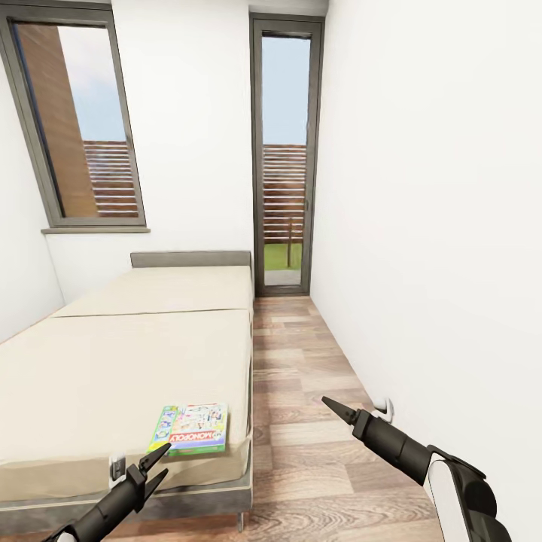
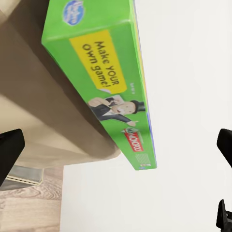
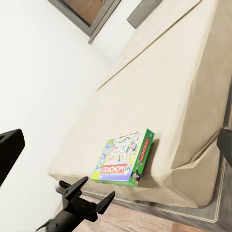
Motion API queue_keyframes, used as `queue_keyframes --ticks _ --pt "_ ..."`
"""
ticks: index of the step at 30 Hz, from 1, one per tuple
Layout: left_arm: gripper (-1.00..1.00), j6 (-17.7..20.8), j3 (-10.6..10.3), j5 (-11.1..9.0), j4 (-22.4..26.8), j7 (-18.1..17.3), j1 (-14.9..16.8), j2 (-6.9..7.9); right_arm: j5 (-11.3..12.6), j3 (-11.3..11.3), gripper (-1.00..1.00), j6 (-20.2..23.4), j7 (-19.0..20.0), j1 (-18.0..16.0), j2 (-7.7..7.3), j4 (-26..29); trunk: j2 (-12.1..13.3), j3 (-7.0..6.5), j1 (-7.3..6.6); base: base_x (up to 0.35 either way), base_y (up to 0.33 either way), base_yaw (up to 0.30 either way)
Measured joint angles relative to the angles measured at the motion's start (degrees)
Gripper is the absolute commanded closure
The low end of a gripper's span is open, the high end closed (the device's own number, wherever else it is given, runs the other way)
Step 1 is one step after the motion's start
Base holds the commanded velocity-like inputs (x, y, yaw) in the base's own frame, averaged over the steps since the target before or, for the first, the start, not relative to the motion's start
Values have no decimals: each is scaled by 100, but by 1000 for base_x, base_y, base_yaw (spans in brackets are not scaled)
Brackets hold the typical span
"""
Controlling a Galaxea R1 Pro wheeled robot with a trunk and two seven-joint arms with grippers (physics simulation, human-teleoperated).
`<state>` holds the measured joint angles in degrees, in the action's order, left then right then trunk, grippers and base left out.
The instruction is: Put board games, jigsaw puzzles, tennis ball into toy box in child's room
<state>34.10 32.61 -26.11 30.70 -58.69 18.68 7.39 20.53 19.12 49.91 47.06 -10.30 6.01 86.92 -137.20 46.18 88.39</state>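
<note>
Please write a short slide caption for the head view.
Open left end effector nears a board game at the bed corner.

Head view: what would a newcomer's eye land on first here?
The bright green-and-white board game lying flat near the foot corner of the beige bed, the one colourful thing in a pale room. Right in front of it the left gripper hovers with its jaws open, close to the box edge. The right gripper hangs over the wooden floor beside the bed.
</note>
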Motion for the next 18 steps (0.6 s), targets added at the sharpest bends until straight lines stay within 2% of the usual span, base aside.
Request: queue_keyframes --ticks 13,18 --pt "-100 0 -1 0 0 0 0 0 2 0 -100 0 3 4 0 0 0 0 0 0 0 0" --pt "-100 0 -1 -1 0 0 0 0 3 0 -100 1 1 1 0 0 199 -89 -109 0 0 0"
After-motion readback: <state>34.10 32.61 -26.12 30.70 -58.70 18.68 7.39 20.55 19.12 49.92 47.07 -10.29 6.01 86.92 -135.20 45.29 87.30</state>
